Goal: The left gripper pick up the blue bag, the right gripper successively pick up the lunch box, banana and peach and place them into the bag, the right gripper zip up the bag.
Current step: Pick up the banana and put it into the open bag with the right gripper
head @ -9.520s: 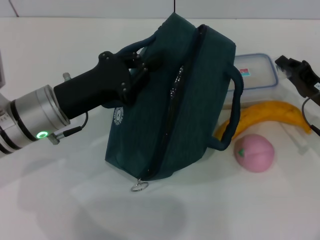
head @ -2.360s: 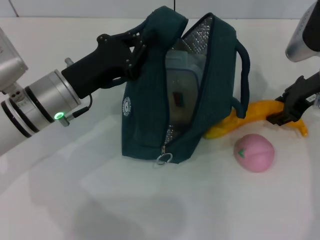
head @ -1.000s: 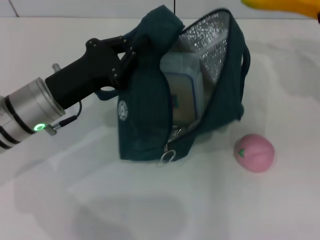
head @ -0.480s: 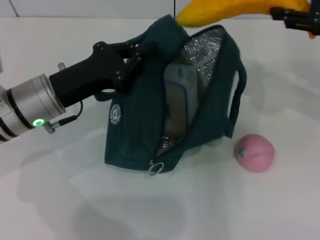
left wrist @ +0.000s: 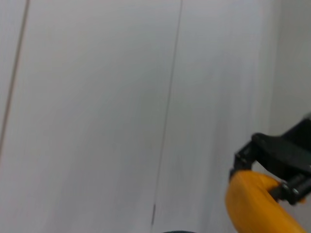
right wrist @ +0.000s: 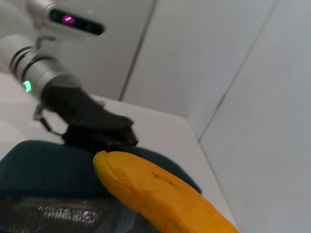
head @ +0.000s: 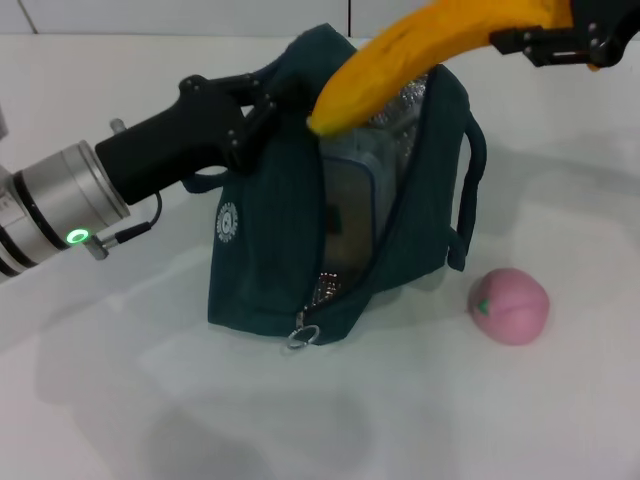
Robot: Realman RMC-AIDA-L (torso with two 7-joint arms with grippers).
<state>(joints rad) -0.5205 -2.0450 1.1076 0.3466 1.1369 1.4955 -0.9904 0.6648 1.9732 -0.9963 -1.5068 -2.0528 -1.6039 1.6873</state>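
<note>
The blue bag (head: 262, 262) stands on the table with its zipper open and foil lining showing. My left gripper (head: 258, 102) is shut on the bag's upper left edge by a handle. The lunch box (head: 348, 205) stands on edge inside the bag. My right gripper (head: 548, 40) at the top right is shut on the banana (head: 415, 52), which slants down with its tip just above the bag's opening. The right wrist view shows the banana (right wrist: 158, 194) over the bag (right wrist: 34, 162), with the left gripper (right wrist: 99, 128) behind. The peach (head: 511, 305) lies on the table right of the bag.
The white table (head: 120, 400) stretches around the bag. The zipper's ring pull (head: 298, 339) hangs at the bag's near bottom corner. In the left wrist view, a pale wall (left wrist: 97, 107) fills most of the picture, with the banana (left wrist: 257, 208) in the right gripper (left wrist: 279, 158).
The right gripper has brought the banana up and to the left, so its tip now hangs over the bag's opening. The left gripper still holds the bag, which has barely shifted.
</note>
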